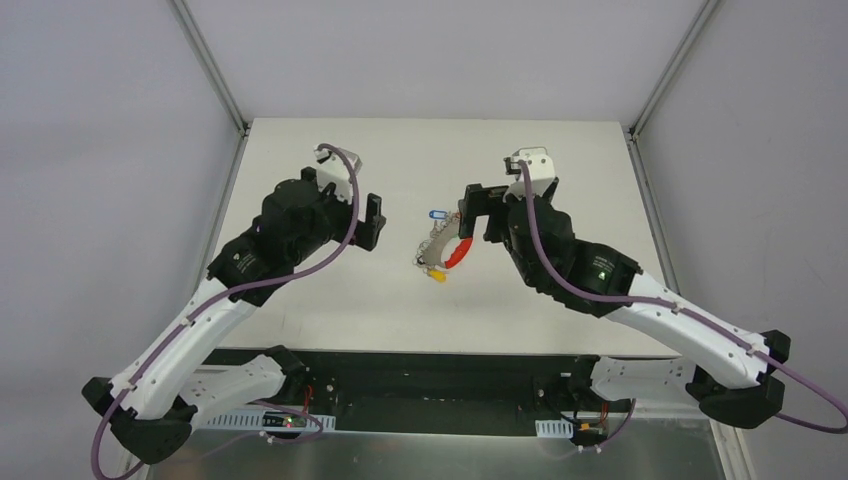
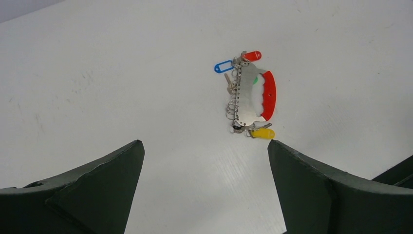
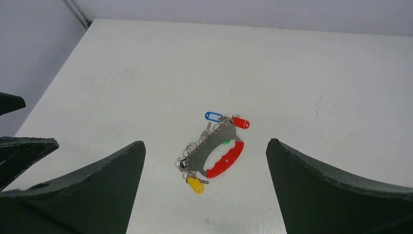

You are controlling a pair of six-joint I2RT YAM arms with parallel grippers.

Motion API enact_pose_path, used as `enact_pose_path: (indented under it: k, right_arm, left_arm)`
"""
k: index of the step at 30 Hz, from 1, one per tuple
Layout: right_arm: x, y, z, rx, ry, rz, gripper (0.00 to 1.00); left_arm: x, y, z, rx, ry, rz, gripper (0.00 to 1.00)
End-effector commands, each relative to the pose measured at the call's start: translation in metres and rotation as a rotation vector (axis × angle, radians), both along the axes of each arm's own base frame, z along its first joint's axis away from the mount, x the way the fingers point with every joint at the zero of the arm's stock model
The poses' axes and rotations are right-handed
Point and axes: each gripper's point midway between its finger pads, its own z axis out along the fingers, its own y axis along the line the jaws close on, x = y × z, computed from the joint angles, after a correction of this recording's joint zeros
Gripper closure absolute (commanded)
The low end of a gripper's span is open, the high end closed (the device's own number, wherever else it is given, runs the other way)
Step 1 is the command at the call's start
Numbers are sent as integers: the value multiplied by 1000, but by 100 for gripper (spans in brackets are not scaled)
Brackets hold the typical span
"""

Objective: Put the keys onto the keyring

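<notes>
Hovering with jaws spread wide and empty, both tools face the keyring [image 1: 446, 248], which lies flat on the worktop [image 1: 430, 160] between them. The right tool [image 1: 479, 212] is the nearer, just beside the end where the blue key [image 1: 434, 213] sits; the left tool [image 1: 375, 221] stands further off. From the left tool the bunch's long axis runs almost straight ahead, yellow key [image 2: 263, 133] nearest, a touch right of centre.
</notes>
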Motion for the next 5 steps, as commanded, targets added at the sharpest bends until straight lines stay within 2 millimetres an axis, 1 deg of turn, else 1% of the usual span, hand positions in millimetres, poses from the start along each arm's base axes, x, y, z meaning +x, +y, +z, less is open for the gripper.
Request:
enact_pose_path:
  k: [1,3,5]
  right_arm:
    - [0,-9,29,58,-91,-52,1]
    - [1,-9,27,41,-96,-66,1]
    - [3,-13,28,35,-115,-120,1]
  left_arm:
    - [-11,4,21,-72,-74,-24,1]
    - [-14,4,19,-78,-71,-27,1]
    - [-15,2,19,-87,-69,-38,1]
